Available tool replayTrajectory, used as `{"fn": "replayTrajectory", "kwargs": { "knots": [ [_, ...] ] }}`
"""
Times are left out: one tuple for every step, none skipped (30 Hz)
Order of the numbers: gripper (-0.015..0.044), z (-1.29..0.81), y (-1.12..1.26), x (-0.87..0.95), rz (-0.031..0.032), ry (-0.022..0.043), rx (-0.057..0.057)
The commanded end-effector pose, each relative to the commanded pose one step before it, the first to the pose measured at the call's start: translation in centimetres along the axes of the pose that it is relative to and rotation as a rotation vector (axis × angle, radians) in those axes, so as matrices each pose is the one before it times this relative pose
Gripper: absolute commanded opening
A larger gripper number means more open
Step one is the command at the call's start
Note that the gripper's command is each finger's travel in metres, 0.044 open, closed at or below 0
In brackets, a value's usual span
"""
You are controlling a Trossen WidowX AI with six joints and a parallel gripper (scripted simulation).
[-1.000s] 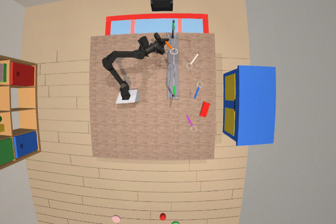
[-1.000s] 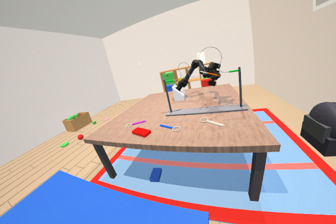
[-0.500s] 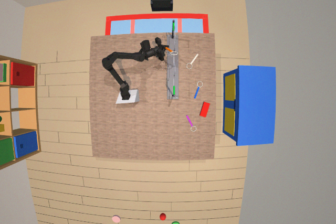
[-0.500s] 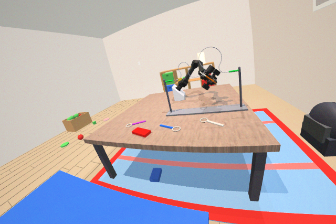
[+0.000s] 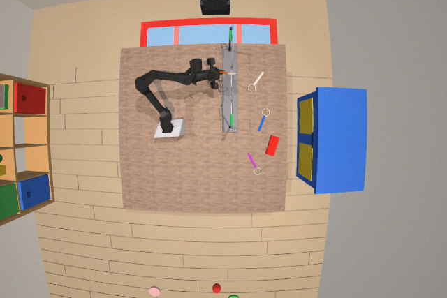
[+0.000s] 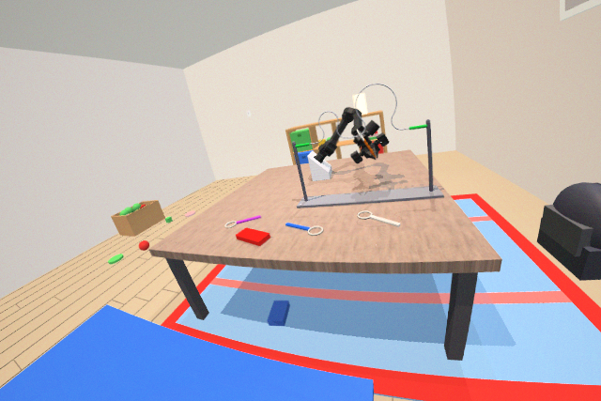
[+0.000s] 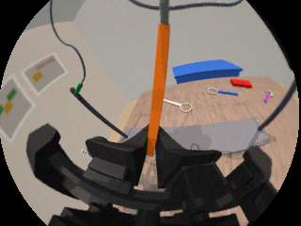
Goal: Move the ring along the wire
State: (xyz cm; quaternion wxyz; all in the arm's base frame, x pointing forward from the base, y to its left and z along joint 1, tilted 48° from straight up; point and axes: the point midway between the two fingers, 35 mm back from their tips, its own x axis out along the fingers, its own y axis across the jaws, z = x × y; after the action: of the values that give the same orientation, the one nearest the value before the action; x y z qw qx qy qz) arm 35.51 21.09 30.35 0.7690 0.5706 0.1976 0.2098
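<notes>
My gripper (image 5: pixel 218 72) (image 6: pixel 367 147) (image 7: pixel 153 126) is shut on the orange handle (image 5: pixel 223 72) (image 6: pixel 370 148) (image 7: pixel 160 82) of the ring (image 5: pixel 232 73). It holds the ring up in the air over the grey baseplate (image 5: pixel 235 107) (image 6: pixel 388 194), between the two posts and nearer the far one. The thin grey wire (image 6: pixel 383 88) loops high between the posts. One green part (image 5: pixel 230 35) (image 6: pixel 416 128) (image 7: pixel 78 88) sits at the far post (image 6: pixel 429 159), the other green part (image 5: pixel 231 120) (image 6: pixel 301 145) at the near post (image 6: pixel 300 177). Whether the wire runs through the ring is too small to tell.
On the table lie a white-handled ring (image 5: pixel 257 81) (image 6: pixel 378 217), a blue-handled ring (image 5: pixel 262 121) (image 6: pixel 300 227), a magenta-handled ring (image 5: pixel 252 162) (image 6: pixel 245 220) and a red block (image 5: pixel 272 144) (image 6: pixel 253 236). A blue cabinet (image 5: pixel 335 139) stands beside the table.
</notes>
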Motion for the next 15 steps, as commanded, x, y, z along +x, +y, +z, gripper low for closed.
{"fn": "replayTrajectory", "kwargs": {
  "knots": [
    [-0.0150, 0.073, -1.564, -0.303, -0.04755, 0.01233, -0.0852],
    [-0.0150, 0.006, -0.317, -0.042, -0.00962, 0.00213, -0.0167],
    [-0.0150, 0.006, -0.309, -0.041, -0.00931, 0.00206, -0.0161],
    [-0.0150, 0.005, -0.307, -0.040, -0.00922, 0.00203, -0.0160],
    [-0.0150, 0.004, -0.307, -0.040, -0.00922, 0.00203, -0.0160],
    [-0.0150, 0.006, -0.295, -0.040, -0.00862, 0.00189, -0.0149],
    [-0.0150, 0.007, -0.277, -0.038, -0.00791, 0.00174, -0.0137],
    [-0.0150, 0.008, -0.266, -0.037, -0.00752, 0.00165, -0.0130],
    [-0.0150, 0.007, -0.264, -0.037, -0.00739, 0.00161, -0.0128],
    [-0.0150, 0.007, -0.264, -0.036, -0.00738, 0.00161, -0.0128],
    [-0.0150, 0.008, -0.252, -0.035, -0.00675, 0.00146, -0.0117],
    [-0.0150, 0.012, -0.359, -0.052, -0.00925, 0.00204, -0.0160],
    [-0.0150, 0.009, -0.273, -0.039, -0.00684, 0.00150, -0.0118],
    [-0.0150, 0.007, -0.228, -0.032, -0.00563, 0.00121, -0.0097],
    [-0.0150, 0.007, -0.219, -0.031, -0.00538, 0.00115, -0.0093]
  ]
}}
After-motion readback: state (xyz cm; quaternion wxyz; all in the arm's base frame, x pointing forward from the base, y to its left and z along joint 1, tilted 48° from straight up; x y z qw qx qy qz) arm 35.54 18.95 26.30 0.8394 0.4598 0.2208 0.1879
